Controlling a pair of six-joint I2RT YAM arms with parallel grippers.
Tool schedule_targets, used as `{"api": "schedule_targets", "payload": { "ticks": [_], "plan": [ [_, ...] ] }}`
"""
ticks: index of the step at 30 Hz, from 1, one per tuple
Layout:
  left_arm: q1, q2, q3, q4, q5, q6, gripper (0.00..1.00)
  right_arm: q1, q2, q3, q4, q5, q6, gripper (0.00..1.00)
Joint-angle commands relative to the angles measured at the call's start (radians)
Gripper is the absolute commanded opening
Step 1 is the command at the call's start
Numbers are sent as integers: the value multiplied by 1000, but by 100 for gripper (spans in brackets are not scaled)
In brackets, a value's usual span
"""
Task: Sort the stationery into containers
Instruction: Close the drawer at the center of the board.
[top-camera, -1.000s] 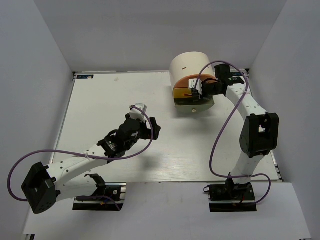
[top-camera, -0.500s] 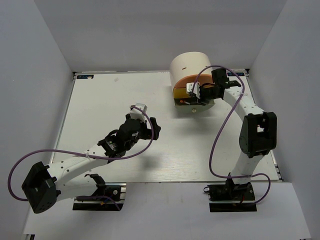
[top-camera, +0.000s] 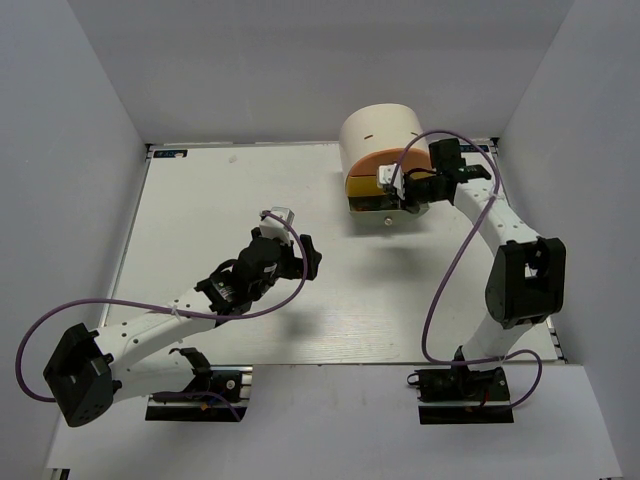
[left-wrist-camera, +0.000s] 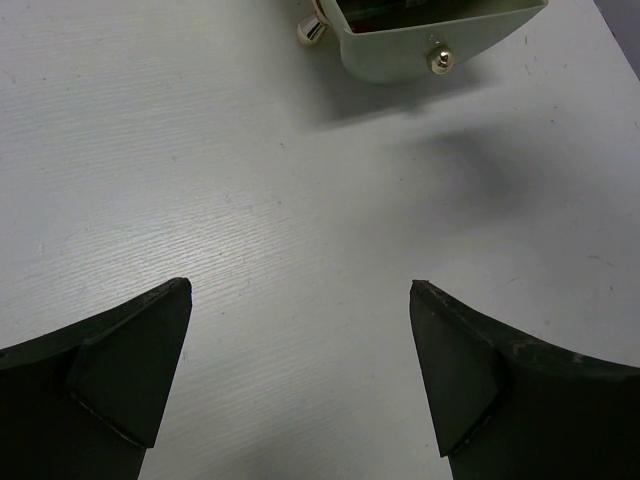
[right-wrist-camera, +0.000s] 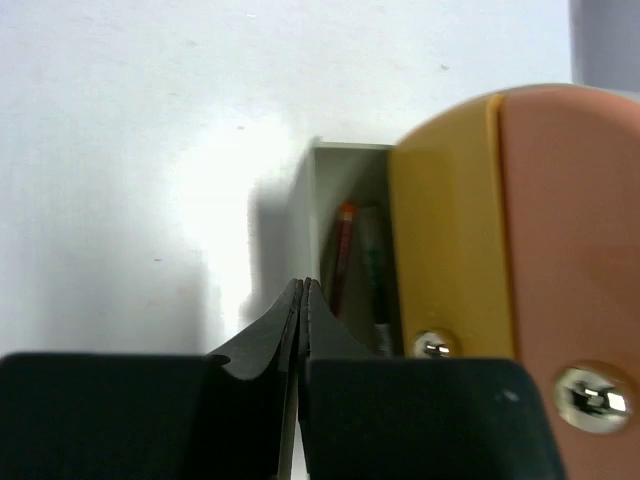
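Since the pale green plastic drawer (left-wrist-camera: 410, 40) at the bottom of the cream half-round desk unit (top-camera: 380, 130) stands pulled out, you can look right into it from the right wrist camera. A thin red pen (right-wrist-camera: 343, 255) and a thin white pen (right-wrist-camera: 372, 262) lie side by side in there. So I think most of the sorting is done. I cannot find any highlighter, eraser or little green block in these pictures. They may sit inside the drawers where no camera looks, but I cannot tell. What is left, I think, is to push the open drawer back in. Now count with me. There is one desk unit, and it has three drawers. One has an orange front (right-wrist-camera: 570, 220), one has a yellow front (right-wrist-camera: 440, 230), and one is the pale green drawer. Two pens show, one red and one white. Two small shiny knobs show in each wrist view. You have two arms. Your right gripper (right-wrist-camera: 303, 288) hangs by the edge of the open drawer, with its two fingers pressed tight together and nothing between them. Your left gripper (left-wrist-camera: 300, 300) hangs over the white table (left-wrist-camera: 200, 150), well apart from the desk unit, with its fingers spread wide and nothing in them.
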Motion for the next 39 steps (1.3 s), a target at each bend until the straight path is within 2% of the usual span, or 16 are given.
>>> {"api": "schedule_targets", "payload": {
  "ticks": [1,6,10,21,39],
  "plan": [
    [4,-1,-6,12,0,7,100,3,-10,-3,-195,-62,-118,0],
    [4,-1,-6,12,9,7,100,3,11,-23,-233,-35,-133,0],
    [4,-1,-6,12,9,7,100,22,13,-84,-103,22,-56,0],
    [4,19,23,3,9,7,100,75,76,-118,213,223,156,0],
    [4,37,32,-6,9,7,100,86,102,-144,410,436,260,0]
  ]
}}
